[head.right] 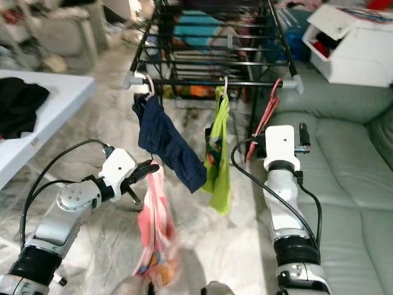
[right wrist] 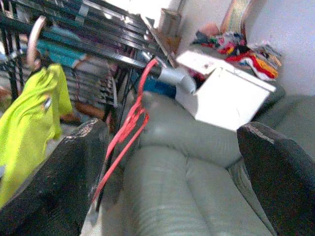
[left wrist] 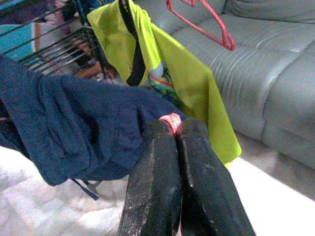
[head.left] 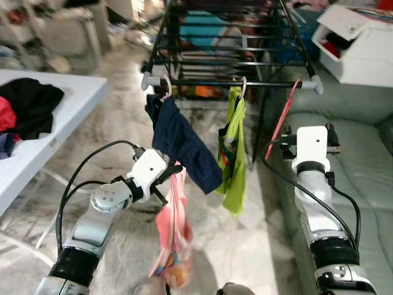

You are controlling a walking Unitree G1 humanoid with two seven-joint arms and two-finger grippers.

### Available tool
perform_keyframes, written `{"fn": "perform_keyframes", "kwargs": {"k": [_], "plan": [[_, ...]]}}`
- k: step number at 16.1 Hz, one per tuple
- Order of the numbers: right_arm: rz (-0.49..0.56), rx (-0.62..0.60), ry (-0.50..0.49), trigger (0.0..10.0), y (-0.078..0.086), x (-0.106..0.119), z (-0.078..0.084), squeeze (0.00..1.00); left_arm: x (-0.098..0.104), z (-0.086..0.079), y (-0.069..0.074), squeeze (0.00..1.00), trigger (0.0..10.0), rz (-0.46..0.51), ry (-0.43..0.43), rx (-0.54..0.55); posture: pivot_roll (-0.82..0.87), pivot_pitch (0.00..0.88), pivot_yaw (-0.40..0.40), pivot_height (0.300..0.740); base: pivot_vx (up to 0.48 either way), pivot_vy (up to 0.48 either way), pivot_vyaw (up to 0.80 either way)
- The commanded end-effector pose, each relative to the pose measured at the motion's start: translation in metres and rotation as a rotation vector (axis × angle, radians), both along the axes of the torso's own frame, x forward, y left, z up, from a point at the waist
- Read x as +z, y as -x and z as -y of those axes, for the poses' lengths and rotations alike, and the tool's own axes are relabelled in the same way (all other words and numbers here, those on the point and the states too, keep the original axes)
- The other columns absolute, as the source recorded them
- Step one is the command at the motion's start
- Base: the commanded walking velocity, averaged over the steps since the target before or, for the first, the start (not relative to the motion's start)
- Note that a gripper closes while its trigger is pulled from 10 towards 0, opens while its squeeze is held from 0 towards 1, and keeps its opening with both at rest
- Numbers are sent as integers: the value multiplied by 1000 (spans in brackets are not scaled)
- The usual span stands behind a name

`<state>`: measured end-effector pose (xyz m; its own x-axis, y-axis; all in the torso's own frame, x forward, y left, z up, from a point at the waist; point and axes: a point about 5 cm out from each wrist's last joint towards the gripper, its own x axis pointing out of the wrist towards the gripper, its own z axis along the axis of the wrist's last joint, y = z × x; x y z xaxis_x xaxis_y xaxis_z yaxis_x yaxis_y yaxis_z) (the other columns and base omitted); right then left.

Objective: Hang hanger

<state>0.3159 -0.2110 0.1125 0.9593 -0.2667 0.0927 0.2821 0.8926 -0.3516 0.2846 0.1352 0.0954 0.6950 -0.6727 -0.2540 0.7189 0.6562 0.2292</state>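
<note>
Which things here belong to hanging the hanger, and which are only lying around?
Job:
- left end effector, shut on a pink garment
- drying rack
- red hanger
- right end effector, open

Lying about:
- navy garment
- green shirt
- sofa
- white table

No text, label, brand, number or sign can be read in any of the views. The yellow-green shirt [head.left: 234,161] on the drying rack [head.left: 233,82] carries a coloured print, but it is too small and folded to make out.
</note>
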Motion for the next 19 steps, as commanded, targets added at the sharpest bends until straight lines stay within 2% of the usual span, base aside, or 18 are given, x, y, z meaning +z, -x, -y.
{"fn": "perform_keyframes", "kwargs": {"k": [1, 4, 7, 8, 11, 13, 16, 19], "plan": [[3, 21, -2, 10000, -6, 4, -7, 0, 6, -4, -2, 0, 10000, 23, 6, 9, -24, 33, -27, 740, 259, 405, 0], [-7, 21, -10, 10000, -7, 2, -7, 0, 6, -3, -3, 0, 10000, 36, 14, 9, -24, 33, -27, 740, 281, 386, 0], [-45, -24, -43, 10000, -6, -5, -2, 0, 2, -2, -3, 0, 10000, 24, -5, 49, -22, 32, -27, 740, 0, 0, 0], [-83, -28, -86, 10000, 3, -13, 0, 0, -4, -8, 0, 0, 10000, 4, 23, 106, -24, 41, -33, 740, 0, 0, 0], [-137, 13, -85, 10000, 26, -28, 2, 0, -19, -29, 8, 0, 10000, -24, 78, 274, -39, 46, -33, 740, 0, 0, 0], [-167, -5, -95, 10000, 35, -37, 5, 0, -26, -37, 14, 0, 10000, -48, 133, 346, -48, 55, -24, 740, 180, 0, 0], [-148, -24, -82, 10000, 28, -29, 4, 0, -26, -33, 14, 0, 10000, -52, 142, 330, -46, 56, -23, 740, 460, 0, 0], [-123, -30, -62, 10000, 20, -20, 9, 0, -22, -37, 9, 0, 10000, -42, 144, 333, -44, 57, -21, 740, 453, 0, 0]]}}
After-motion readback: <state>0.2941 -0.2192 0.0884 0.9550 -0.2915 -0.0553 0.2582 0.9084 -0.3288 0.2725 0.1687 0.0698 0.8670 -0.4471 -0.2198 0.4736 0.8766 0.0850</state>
